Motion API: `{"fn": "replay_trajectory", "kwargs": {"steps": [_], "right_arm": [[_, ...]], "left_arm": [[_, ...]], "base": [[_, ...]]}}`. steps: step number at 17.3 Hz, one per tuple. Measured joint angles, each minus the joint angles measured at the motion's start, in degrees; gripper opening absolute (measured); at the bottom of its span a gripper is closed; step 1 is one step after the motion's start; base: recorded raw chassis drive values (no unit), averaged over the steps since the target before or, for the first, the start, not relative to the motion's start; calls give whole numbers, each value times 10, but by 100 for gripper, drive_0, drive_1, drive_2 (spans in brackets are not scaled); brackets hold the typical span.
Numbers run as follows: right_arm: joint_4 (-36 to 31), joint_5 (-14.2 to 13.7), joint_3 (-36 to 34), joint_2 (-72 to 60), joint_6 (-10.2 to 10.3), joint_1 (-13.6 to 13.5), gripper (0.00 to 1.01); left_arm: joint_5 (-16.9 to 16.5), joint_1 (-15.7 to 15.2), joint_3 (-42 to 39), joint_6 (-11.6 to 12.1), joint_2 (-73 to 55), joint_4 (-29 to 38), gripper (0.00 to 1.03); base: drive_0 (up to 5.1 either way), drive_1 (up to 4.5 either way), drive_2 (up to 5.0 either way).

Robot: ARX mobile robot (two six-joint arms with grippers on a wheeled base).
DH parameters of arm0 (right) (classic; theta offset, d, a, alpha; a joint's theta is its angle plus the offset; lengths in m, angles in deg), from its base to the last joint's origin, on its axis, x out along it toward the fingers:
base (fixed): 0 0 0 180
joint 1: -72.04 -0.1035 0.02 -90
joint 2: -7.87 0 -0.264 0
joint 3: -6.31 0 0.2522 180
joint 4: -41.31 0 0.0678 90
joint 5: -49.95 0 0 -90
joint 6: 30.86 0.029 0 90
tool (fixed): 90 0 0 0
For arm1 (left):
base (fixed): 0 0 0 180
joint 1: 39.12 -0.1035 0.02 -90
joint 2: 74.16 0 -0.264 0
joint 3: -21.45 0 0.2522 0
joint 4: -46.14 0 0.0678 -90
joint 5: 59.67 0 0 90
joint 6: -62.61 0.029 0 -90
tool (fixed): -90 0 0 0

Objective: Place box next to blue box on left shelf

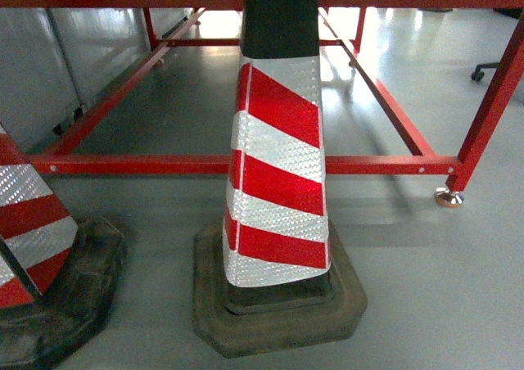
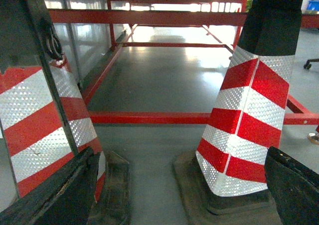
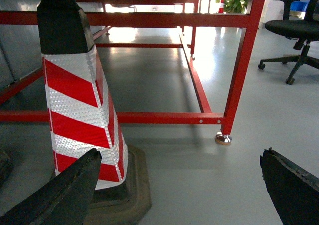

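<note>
Grey polished floor fills every view. Left of the centre cone (image 1: pixel 278 165) stands a second cone (image 1: pixel 33 231); behind it runs the red frame (image 1: pixel 246 164). Neither the box nor the left shelf is in view, so you cannot judge grip points or weight. No writing is legible. Left tool (image 2: pixel 174 195) and right tool (image 3: pixel 179 190) both stand open, empty.

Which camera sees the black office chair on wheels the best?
The right wrist view: the black wheeled office chair shows its seat, column and castor legs at the top right. The head view catches only one castor leg at the right edge; the left wrist view likewise shows just a leg tip.
</note>
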Motion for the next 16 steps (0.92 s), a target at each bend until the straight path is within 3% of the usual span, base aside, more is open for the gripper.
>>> {"fn": "replay_trajectory", "kwargs": {"steps": [16], "right_arm": [[1, 0, 0, 0, -2, 0, 98]], "left_arm": [[0, 0, 0, 0, 0, 0, 98]], "base": [[0, 0, 0]]}}
